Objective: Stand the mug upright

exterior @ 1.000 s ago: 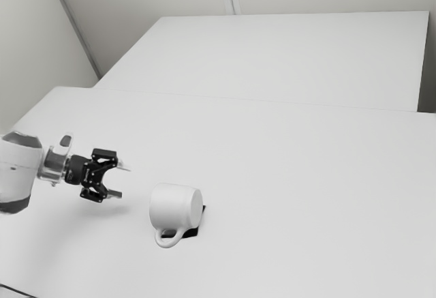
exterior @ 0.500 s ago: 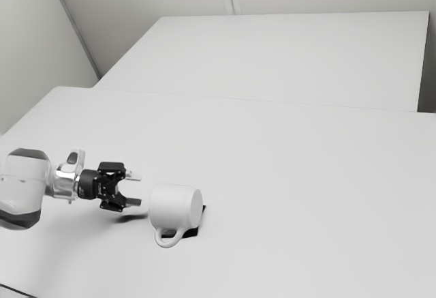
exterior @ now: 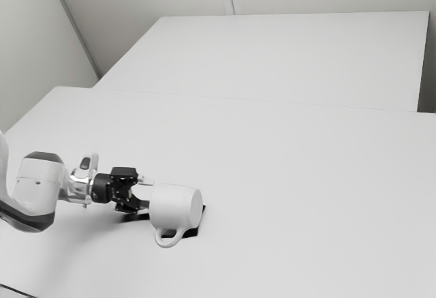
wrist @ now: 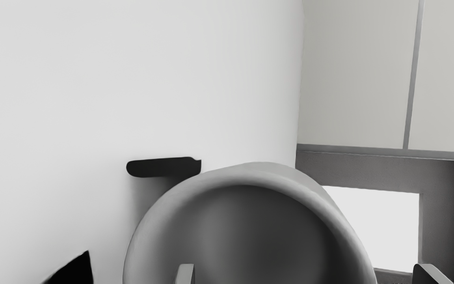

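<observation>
The white mug (exterior: 175,206) lies on its side in the exterior view, its handle (exterior: 168,239) toward that view's bottom edge. My gripper (exterior: 146,193) stands open at the mug's end nearest the arm, fingers on two levels. In the wrist view the mug's round rim (wrist: 246,177) and dark hollow inside face my hand. Of the open gripper (wrist: 307,273), one fingertip (wrist: 185,274) overlaps the hollow, while the other lies outside the rim. Whether either touches the mug is unclear.
The white table (exterior: 293,202) extends around the mug, with a dark patch (exterior: 188,233) beneath it. A second white surface (exterior: 272,59) lies beyond. A dark cable (exterior: 17,290) shows at the exterior view's lower left corner.
My open gripper has moved toward the exterior view's right and somewhat down that view, closing the gap to the mug's near end. The mug has stayed where it was.
</observation>
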